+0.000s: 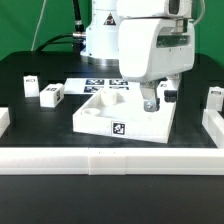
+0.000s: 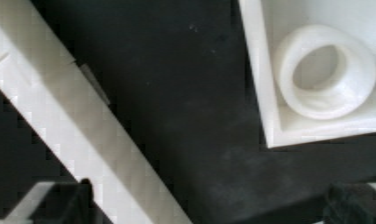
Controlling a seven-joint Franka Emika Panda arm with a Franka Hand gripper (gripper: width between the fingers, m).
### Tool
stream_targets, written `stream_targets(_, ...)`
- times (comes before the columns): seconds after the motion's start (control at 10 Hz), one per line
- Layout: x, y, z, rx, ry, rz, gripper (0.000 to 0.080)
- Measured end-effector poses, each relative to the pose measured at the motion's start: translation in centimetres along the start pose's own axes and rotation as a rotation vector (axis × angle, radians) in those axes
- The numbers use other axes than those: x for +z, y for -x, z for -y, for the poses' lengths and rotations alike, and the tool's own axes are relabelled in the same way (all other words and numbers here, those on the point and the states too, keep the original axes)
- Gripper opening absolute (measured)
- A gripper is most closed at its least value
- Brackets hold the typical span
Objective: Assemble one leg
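Note:
Several legs, small white blocks with black-and-white tags, stand on the black table: two at the exterior view's left [image 1: 52, 94] [image 1: 30, 85], one just behind the gripper [image 1: 168, 91] and one at the far right [image 1: 215, 97]. My gripper [image 1: 150, 103] hangs low by the front right corner of the large white tray-like part [image 1: 100, 122]. In the wrist view the gripper [image 2: 206, 205] is open, with dark fingertips [image 2: 60, 200] wide apart and only black table and a long white bar between them. The tray's corner with its round hole [image 2: 327, 70] shows in the wrist view. No leg shows there.
A low white rail [image 1: 110, 160] runs along the table's front, with end pieces at the left [image 1: 5, 120] and right [image 1: 213, 125]. The marker board [image 1: 100, 84] lies behind the tray. A long white bar [image 2: 52, 110] crosses the wrist view diagonally, passing by one fingertip.

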State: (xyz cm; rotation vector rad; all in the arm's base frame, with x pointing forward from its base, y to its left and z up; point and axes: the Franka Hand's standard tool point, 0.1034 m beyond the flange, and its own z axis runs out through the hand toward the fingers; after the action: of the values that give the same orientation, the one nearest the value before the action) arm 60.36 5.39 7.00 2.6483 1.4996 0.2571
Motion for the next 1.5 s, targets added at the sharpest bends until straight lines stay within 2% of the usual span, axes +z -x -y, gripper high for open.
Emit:
stream_targets(0.6,0.0,0.0,0.0,0.002,0.0,0.0,0.065)
stream_targets(0.8,0.2,0.5,0.7,-0.065,-0.007,0.004,0.065)
stream_targets(0.9,0.2,1.1,1.9,-0.152,-0.018,0.015,0.065)
stream_targets(1.1,0.3,2.0,3.5,-0.274,-0.064,0.058,0.065)
stream_targets(1.3,-0.3,2.2,4.0,-0.3,-0.089,0.088,0.065)
stream_targets(1.5,-0.1,2.2,4.0,-0.299,-0.088,0.085,0.065)
